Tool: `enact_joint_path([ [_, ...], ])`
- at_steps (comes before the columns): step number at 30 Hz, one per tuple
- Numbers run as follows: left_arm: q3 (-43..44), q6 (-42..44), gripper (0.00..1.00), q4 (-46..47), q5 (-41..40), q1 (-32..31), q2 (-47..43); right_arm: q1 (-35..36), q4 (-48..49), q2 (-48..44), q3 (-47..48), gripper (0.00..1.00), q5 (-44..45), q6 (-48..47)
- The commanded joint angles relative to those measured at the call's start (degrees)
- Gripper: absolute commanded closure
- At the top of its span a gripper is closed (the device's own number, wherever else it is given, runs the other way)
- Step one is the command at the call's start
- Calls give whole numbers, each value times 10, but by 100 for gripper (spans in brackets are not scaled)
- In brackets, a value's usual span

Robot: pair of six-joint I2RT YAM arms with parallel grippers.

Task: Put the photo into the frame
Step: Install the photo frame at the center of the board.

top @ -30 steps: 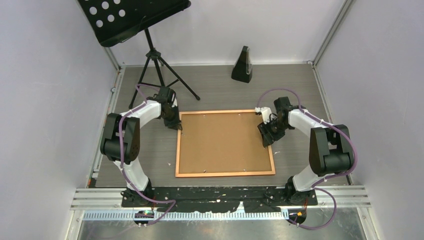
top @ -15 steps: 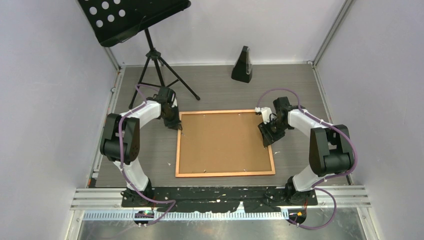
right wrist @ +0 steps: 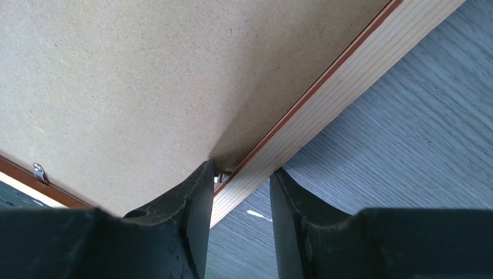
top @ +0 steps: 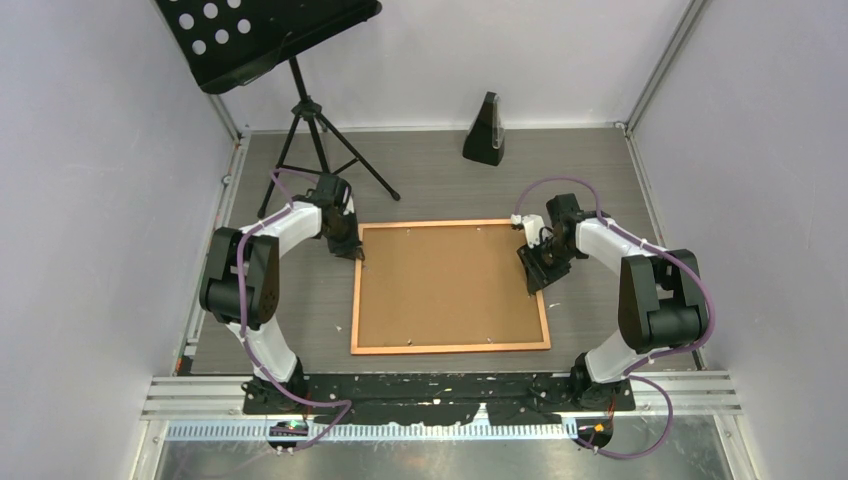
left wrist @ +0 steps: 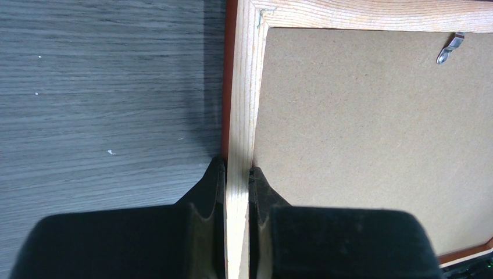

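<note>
- The left gripper (left wrist: 236,172) is clenched on the left rail of the frame (top: 450,347), close to the frame's far left corner. One finger is on the outer face and the other on the inner lip. The grip is narrow and on one rail only. If this side is lifted alone, the frame is likely to pivot or slip out.
- The music stand (top: 330,160) has a tripod leg near that corner. A wide swing of the frame could strike it.
- The frame lies back side up at the middle of the worktop (top: 600,170), between the two arms. The brown backing board (top: 450,285) fills it.
- The photo is not visible in any view. It cannot be told whether it lies under the backing board.
- A retaining clip (left wrist: 449,52) sits at the far rail. It cannot be told whether it locks the board. Tilting the frame could let the board drop out.
- The right gripper (right wrist: 239,177) straddles the right rail with its jaws closing on it. The inner finger is touching the backing board and the outer finger is against the rail. Closing from here could pinch the board edge together with the rail, or push the frame sideways against the left grip.
</note>
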Motion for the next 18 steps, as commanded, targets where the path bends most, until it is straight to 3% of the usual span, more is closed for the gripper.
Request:
enact_joint_path([
  [1,-12,-14,100,12,-6,6,-4,0,49,16,-8,64,84,-32],
  [18,-12,-12,100,10,-11,8,-3,-21,46,17,4,74,102,-57],
])
